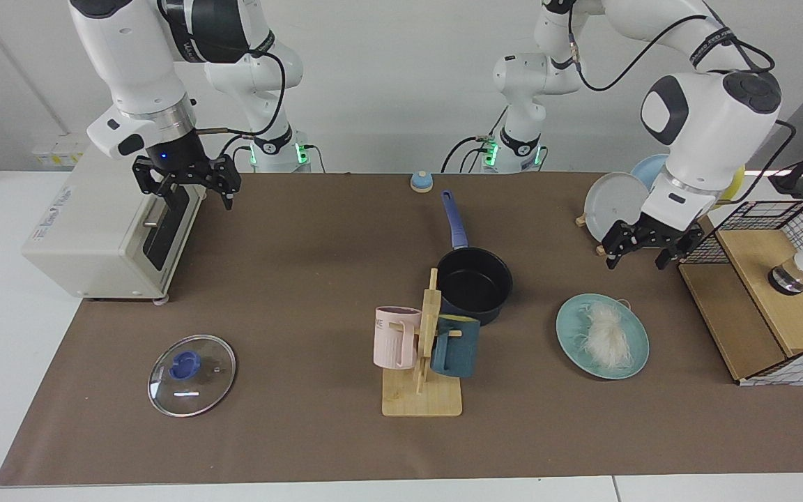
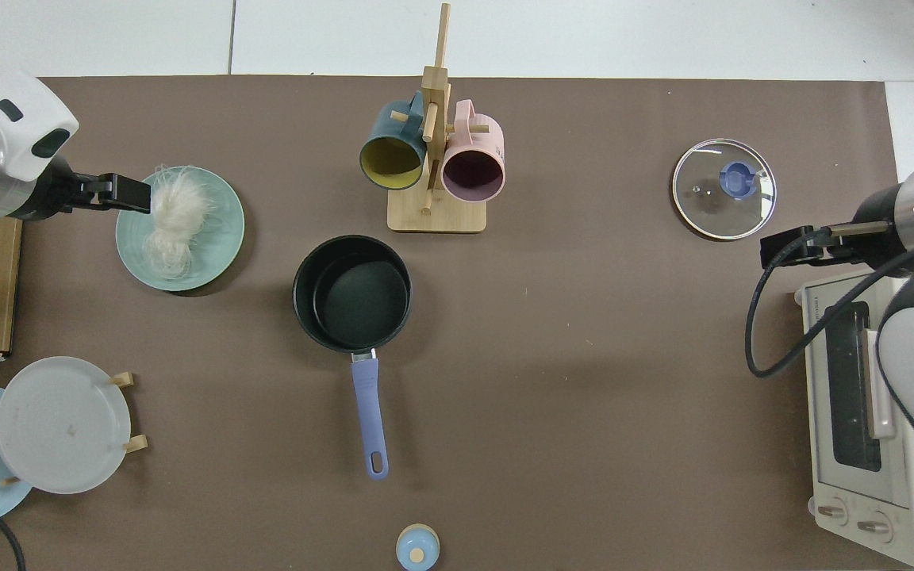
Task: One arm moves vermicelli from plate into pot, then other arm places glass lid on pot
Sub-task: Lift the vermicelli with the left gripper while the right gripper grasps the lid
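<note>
The white vermicelli (image 1: pixel 607 333) (image 2: pixel 171 220) lies in a loose bundle on the teal plate (image 1: pixel 572 341) (image 2: pixel 223 234). My left gripper (image 1: pixel 635 261) (image 2: pixel 133 193) hangs open above the plate's edge nearest the shelf, holding nothing. The dark pot (image 1: pixel 475 282) (image 2: pixel 354 293) stands empty mid-table, its blue handle (image 1: pixel 454 219) pointing toward the arm bases. The glass lid (image 1: pixel 191 366) (image 2: pixel 723 189) lies flat near the table's front corner on the right arm's side. My right gripper (image 1: pixel 194 195) (image 2: pixel 778 247) waits open and empty, high beside the toaster oven.
A wooden mug stand (image 1: pixel 421 390) carries a pink mug (image 1: pixel 394 338) and a teal mug (image 1: pixel 456 346) just in front of the pot. A toaster oven (image 1: pixel 105 230), an upright plate rack (image 1: pixel 614 206), a wire-and-wood shelf (image 1: pixel 764 293) and a small blue bell-like object (image 1: pixel 421 182) stand around.
</note>
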